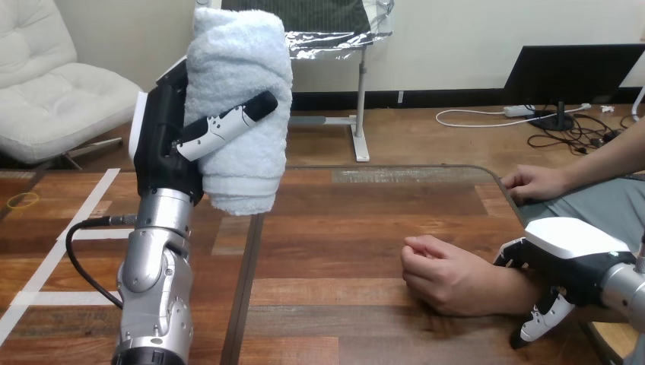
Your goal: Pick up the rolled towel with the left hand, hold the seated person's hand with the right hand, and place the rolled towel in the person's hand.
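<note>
Left forearm (152, 289) up over counter's (342, 251) left edge, left robot hand (163, 144) clamping rolled towel (239, 99). Right robot hand (570, 243) wraps person's wrist (498, 287), near-right corner. Person's hand (445, 277) fisted: you'd likely drop the towel off it.

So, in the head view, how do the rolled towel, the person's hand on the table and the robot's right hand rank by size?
1. rolled towel: largest, though raised nearer the camera, which may flatter it.
2. person's hand on the table and right hand: they look alike, so no ranking between them.
</note>
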{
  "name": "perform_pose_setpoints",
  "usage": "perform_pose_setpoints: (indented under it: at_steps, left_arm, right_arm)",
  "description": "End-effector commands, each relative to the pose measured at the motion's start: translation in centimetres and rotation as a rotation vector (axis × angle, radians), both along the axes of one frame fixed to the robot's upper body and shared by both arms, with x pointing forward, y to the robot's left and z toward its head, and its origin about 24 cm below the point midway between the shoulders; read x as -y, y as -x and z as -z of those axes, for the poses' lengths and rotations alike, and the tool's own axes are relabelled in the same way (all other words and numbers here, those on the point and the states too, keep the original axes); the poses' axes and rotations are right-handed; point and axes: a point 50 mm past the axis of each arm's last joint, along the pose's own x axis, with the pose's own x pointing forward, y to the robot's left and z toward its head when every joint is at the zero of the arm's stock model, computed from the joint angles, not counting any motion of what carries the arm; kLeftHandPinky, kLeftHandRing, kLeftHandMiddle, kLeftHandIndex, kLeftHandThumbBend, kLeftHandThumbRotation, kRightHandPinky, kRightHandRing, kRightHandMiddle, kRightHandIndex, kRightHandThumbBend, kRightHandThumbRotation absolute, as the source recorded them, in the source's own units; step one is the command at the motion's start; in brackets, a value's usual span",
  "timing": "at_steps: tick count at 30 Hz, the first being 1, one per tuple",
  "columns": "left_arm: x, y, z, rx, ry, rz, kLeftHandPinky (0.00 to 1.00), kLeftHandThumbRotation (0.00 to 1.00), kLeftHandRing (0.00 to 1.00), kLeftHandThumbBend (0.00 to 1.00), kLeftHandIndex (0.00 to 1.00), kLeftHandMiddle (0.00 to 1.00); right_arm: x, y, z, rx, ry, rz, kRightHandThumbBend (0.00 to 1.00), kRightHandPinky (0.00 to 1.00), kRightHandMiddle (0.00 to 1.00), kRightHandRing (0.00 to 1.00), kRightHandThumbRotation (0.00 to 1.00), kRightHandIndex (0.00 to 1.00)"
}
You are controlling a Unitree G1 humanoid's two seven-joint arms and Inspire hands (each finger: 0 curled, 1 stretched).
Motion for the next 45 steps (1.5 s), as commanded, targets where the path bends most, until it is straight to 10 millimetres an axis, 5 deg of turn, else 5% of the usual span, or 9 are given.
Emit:
perform_pose_setpoints:
  at_steps: [1,26,45]
  left_arm:
    - [0.12,-0.63,-3.47,0.134,0.024,0.000,0.22,0.00,0.29,0.48,0.39,0.36]
    - [-0.02,-0.55,-3.62,0.153,0.056,0.014,0.23,0.00,0.29,0.48,0.40,0.37]
    - [-0.16,-0.43,-3.50,0.152,0.059,0.004,0.23,0.00,0.30,0.50,0.40,0.37]
  right_arm:
    - [-1.68,-0.66,0.43,-0.014,-0.008,-0.039,0.99,0.46,0.69,0.62,0.11,0.69]
    - [-1.57,-1.12,0.65,-0.058,0.044,-0.039,0.93,0.39,0.59,0.50,0.00,0.59]
    - [-1.44,-1.29,0.88,-0.029,0.017,-0.040,0.88,0.21,0.36,0.27,0.00,0.44]
